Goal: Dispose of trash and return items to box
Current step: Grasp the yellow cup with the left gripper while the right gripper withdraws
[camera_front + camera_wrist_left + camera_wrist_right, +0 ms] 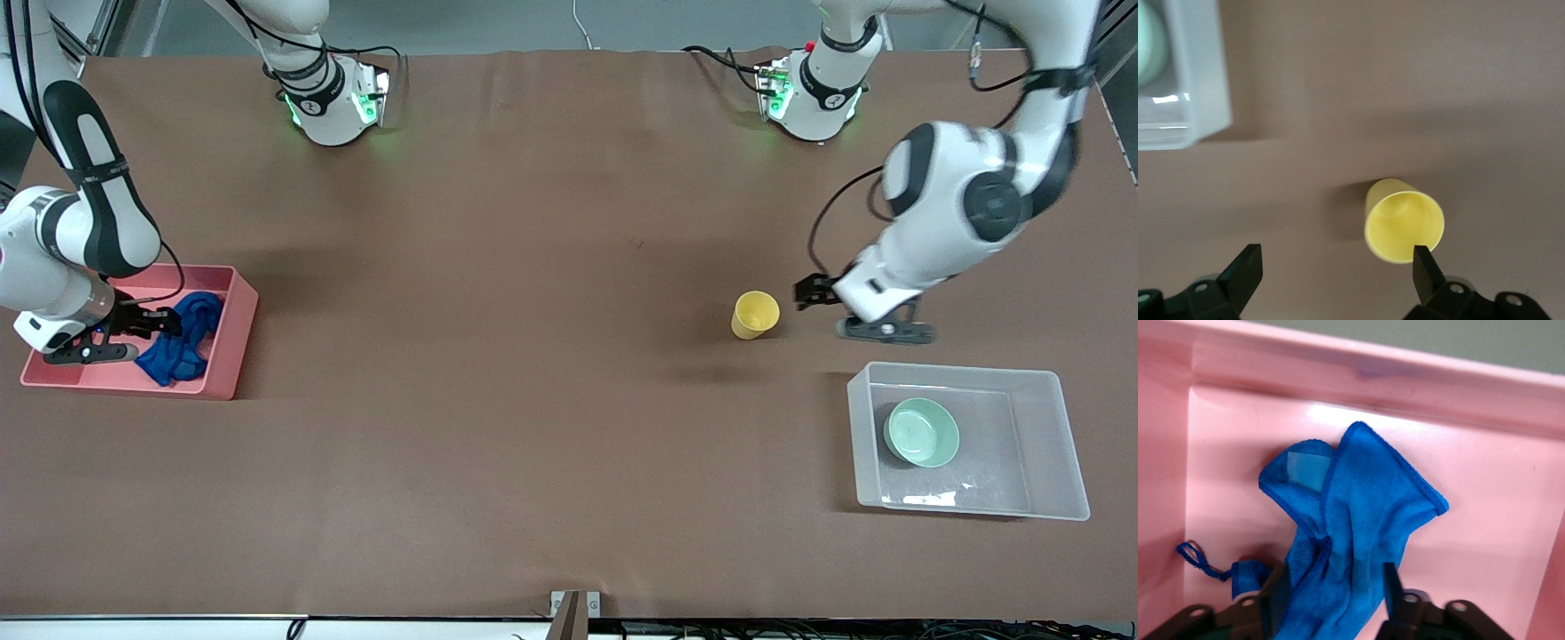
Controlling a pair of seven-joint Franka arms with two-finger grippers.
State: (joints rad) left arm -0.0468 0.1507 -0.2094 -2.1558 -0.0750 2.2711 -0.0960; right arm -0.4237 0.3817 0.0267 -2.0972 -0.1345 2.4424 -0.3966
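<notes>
Nearest me, the green bowl sits in the clear box. Farther up I've got the left tool spread wide beside the yellow cup. My right tool sits in the pink bin, fingers parted around the blue rag.

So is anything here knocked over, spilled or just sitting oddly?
No, the yellow cup stands upright on the bare table by the open left gripper, outside the clear box holding the green bowl. The blue rag lies crumpled in the pink bin, between the right gripper's fingers.
</notes>
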